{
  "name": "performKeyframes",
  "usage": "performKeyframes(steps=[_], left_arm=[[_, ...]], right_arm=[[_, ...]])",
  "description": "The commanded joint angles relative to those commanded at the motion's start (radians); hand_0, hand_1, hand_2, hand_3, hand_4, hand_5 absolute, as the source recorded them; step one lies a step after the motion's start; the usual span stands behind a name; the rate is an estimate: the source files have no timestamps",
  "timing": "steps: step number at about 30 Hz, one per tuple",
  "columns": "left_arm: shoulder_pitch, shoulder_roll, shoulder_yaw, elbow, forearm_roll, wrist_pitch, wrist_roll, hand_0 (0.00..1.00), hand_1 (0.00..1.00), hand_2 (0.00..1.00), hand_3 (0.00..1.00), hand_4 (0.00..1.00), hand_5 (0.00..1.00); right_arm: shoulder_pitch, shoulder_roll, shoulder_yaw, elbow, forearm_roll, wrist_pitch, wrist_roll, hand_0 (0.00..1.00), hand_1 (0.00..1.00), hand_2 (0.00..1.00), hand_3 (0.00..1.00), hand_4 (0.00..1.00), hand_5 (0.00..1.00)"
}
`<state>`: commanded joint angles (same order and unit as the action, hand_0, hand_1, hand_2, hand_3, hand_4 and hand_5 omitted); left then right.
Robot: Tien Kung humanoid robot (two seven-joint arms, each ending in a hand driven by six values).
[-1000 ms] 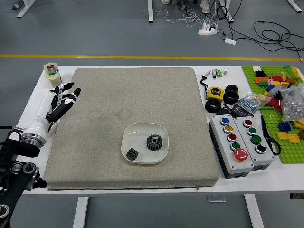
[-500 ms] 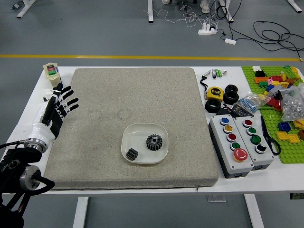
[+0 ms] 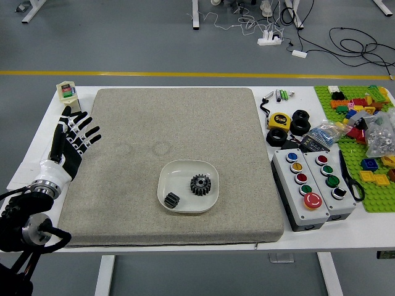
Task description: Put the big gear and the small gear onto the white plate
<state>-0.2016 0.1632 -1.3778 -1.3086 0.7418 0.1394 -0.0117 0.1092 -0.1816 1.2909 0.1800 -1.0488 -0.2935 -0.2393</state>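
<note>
Big gear (image 3: 200,184) R of small gear (image 3: 171,200), both on plate (image 3: 189,205), plate on mat (image 3: 129,160)

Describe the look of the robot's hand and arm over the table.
The left hand is black with white patches along the fingers and palm. A white cuff and a silvery ring join it to a black arm with a round grey joint and a dark cable.

white plate (image 3: 163,192), black gears (image 3: 200,184), speckled grey-beige mat (image 3: 154,129)
</note>
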Motion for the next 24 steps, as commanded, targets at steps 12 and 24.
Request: performKeyframes(steps=[12,24], left_arm=[[0.003,-0.002,-0.011,0.004,0.019,-0.017,-0.002,0.773,0.784,0.877,0.825,0.859,0.904],[0.009,-0.010,-0.022,0.005,0.032,-0.024,-0.004,0.778,0.785,0.876,0.821,0.862,0.909]], right_arm=[[0.000,0.000,-0.002,0.000,0.002,0.000,0.000,0.602,0.609,0.699,0.568,0.763,0.717],[0.001,0.000,-0.004,0.000,0.004,-0.001,0.001,0.602,0.609,0.698,0.569,0.763,0.717]])
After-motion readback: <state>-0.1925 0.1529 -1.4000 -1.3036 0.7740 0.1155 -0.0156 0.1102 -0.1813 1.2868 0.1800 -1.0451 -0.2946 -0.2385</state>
